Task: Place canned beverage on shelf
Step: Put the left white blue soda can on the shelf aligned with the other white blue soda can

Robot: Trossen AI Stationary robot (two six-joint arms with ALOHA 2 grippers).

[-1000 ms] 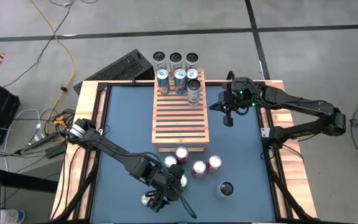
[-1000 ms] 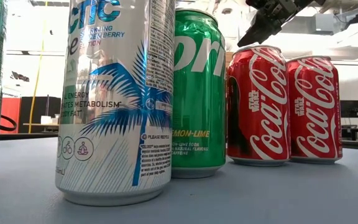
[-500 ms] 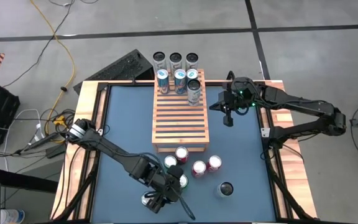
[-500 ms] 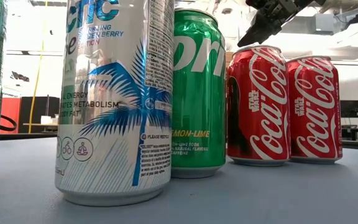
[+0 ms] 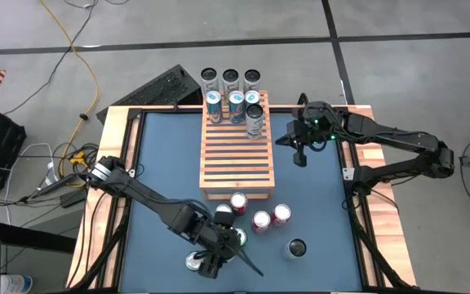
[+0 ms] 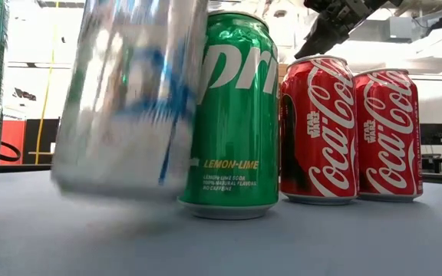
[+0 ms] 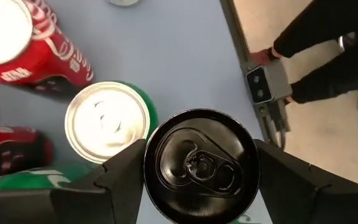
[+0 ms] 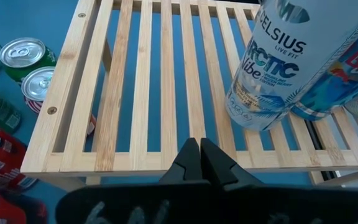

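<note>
Pinched at its upper end by the left gripper [image 7: 197,171] near the tabletop's front edge, the tall silver-and-blue aluminium can [image 6: 125,96] is judged smooth, slippery, dentable and probably full and heavy, while the right gripper [image 8: 200,163] waits with fingers pressed together beside the slatted light-brown wooden shelf [image 5: 237,155].

Both arms are dark, jointed and matte black, the right arm [image 5: 398,143] showing a small green light near its wrist, and each gripper's fingers [image 7: 120,171] are flat, angular black plastic wedges tapering to blunt tips.
</note>
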